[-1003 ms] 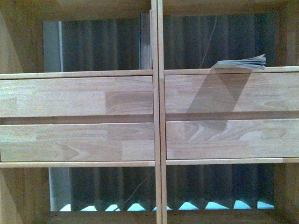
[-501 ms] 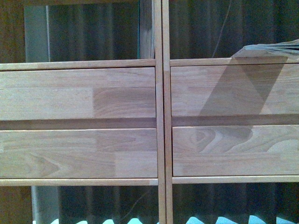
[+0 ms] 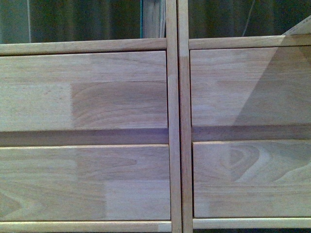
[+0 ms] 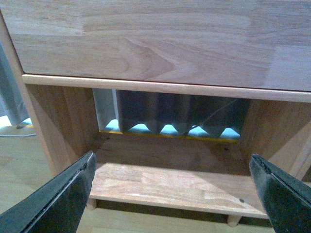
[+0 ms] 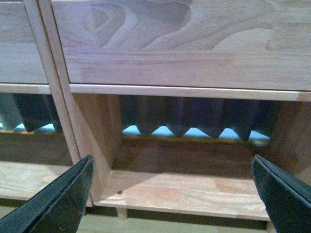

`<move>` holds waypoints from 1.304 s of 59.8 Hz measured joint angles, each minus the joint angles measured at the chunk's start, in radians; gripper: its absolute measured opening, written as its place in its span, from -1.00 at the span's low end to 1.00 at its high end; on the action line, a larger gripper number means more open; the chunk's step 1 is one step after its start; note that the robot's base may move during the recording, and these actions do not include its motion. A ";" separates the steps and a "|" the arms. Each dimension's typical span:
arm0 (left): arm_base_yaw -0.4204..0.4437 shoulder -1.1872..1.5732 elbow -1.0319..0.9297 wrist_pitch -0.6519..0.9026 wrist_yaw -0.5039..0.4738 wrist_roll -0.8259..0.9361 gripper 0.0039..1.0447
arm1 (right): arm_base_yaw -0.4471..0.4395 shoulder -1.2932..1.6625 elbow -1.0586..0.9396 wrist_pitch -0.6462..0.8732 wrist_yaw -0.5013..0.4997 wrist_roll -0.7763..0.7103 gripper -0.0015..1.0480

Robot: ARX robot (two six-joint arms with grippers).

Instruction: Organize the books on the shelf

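Note:
The light-wood shelf [image 3: 173, 121] fills the front view with its four drawer fronts. A teal book with greyish page edges [image 3: 153, 19] stands upright against the centre divider in the upper left compartment, cut off by the picture's top. Only a corner of the thin paperback [image 3: 303, 26] shows, lying flat in the upper right compartment. My left gripper [image 4: 172, 194] is open and empty, facing the shelf's lower left compartment [image 4: 165, 187]. My right gripper [image 5: 172, 194] is open and empty, facing the lower right compartment [image 5: 194, 189]. Neither arm shows in the front view.
A dark pleated curtain [image 4: 170, 109] hangs behind the open-backed compartments, with a light blue strip below it. The shelf stands on short round feet [image 5: 121, 212] over a pale wood floor [image 4: 24, 165]. Drawer fronts [image 5: 184, 43] overhang both lower compartments.
The front view has closed in on the shelf: the drawer fronts have grown, the lower compartments have left the picture, and both books have slid up to the top edge.

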 joint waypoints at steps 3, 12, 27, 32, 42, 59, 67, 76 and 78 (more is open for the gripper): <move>0.000 0.000 0.000 0.000 0.000 0.000 0.86 | 0.000 0.000 0.000 0.000 0.002 0.000 0.86; 0.000 0.000 0.000 0.000 0.001 0.000 0.86 | 0.000 0.000 0.000 0.000 0.002 0.000 0.86; 0.000 0.000 0.000 0.000 0.000 0.000 0.86 | 0.000 0.000 0.000 0.000 0.002 0.000 0.86; 0.000 0.000 0.000 0.000 0.000 0.000 0.86 | 0.000 0.000 0.000 0.000 0.002 0.000 0.86; 0.000 0.000 0.000 0.000 0.000 0.000 0.86 | 0.000 0.000 0.000 0.000 0.002 0.000 0.86; 0.000 0.000 0.000 0.000 0.000 0.000 0.86 | -0.219 0.223 0.102 -0.089 -0.561 0.169 0.86; 0.000 0.000 0.000 0.000 0.001 0.000 0.86 | -0.286 0.383 0.188 0.087 -0.697 0.364 0.86; 0.000 0.000 0.000 0.000 0.000 0.000 0.86 | -0.275 0.553 0.297 0.267 -0.652 0.611 0.86; 0.000 0.000 0.000 0.000 0.000 0.000 0.86 | -0.263 0.583 0.316 0.293 -0.629 0.649 0.86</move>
